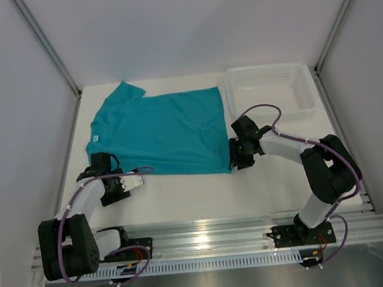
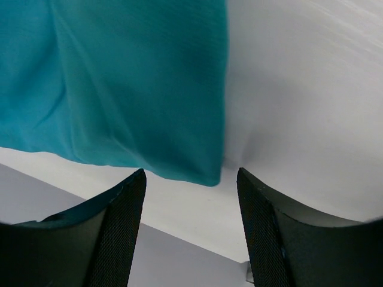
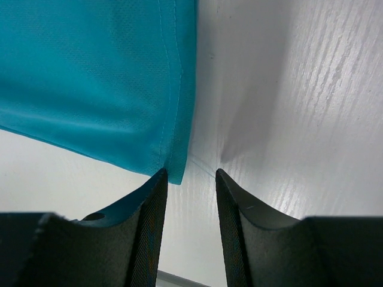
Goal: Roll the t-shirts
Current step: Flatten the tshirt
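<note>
The teal t-shirt (image 1: 159, 130) lies spread flat on the white table, neck label to the left and hem to the right. My left gripper (image 1: 100, 162) is open at the shirt's near-left sleeve. In the left wrist view the shirt's corner (image 2: 200, 170) hangs just beyond the gap of the gripper (image 2: 191, 174) and nothing is between the fingers. My right gripper (image 1: 237, 156) is open at the near-right hem corner. In the right wrist view the hem corner (image 3: 173, 170) touches the tip of the left finger (image 3: 152, 203) of the gripper (image 3: 190, 172).
A white plastic basket (image 1: 301, 80) stands at the back right, just beyond the right arm. Grey walls close in the left, right and back. A metal rail (image 1: 208, 238) runs along the near edge.
</note>
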